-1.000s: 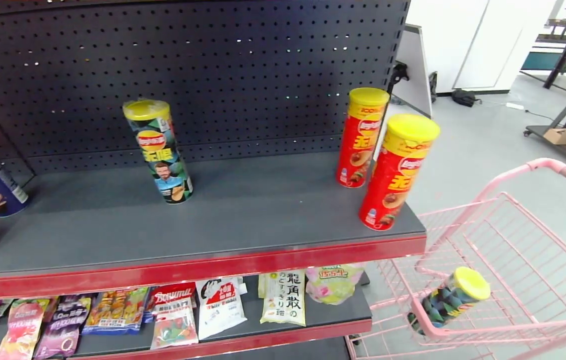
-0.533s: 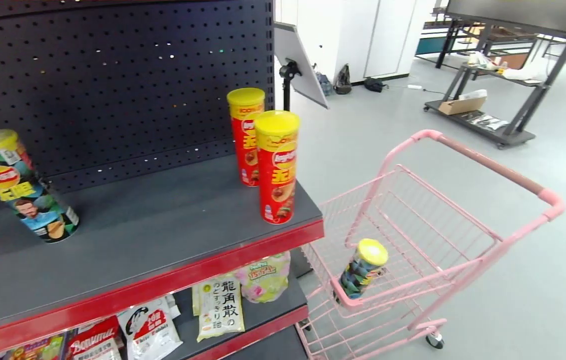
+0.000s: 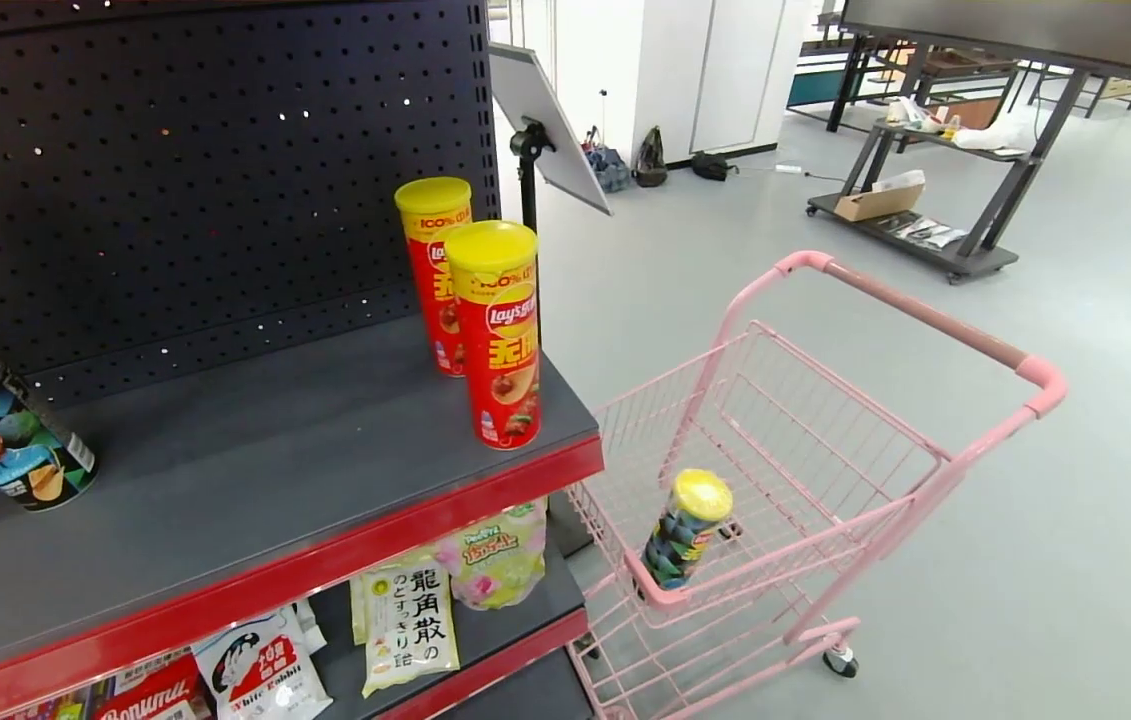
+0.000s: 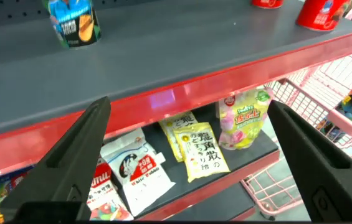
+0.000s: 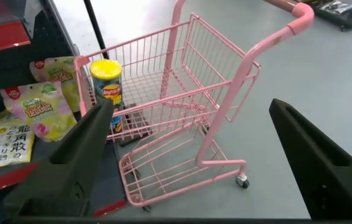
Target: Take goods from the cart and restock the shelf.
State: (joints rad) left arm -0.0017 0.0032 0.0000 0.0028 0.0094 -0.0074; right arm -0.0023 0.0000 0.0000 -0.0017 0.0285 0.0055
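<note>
The left gripper (image 4: 188,104) has two matte black fingers (image 4: 70,162), flat-faced and wedge-shaped, broad at the base and narrowing to blunt tips. The right gripper (image 5: 191,104) has the same plain dark, unmarked fingers (image 5: 316,155) with bevelled edges.

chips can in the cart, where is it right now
In the head view the chips can leans inside the pink cart, at the basket corner nearest the shelf, below and right of two red cans.

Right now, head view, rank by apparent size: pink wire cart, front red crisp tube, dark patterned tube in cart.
Pink wire cart
front red crisp tube
dark patterned tube, farther off, so true size unsure
</note>
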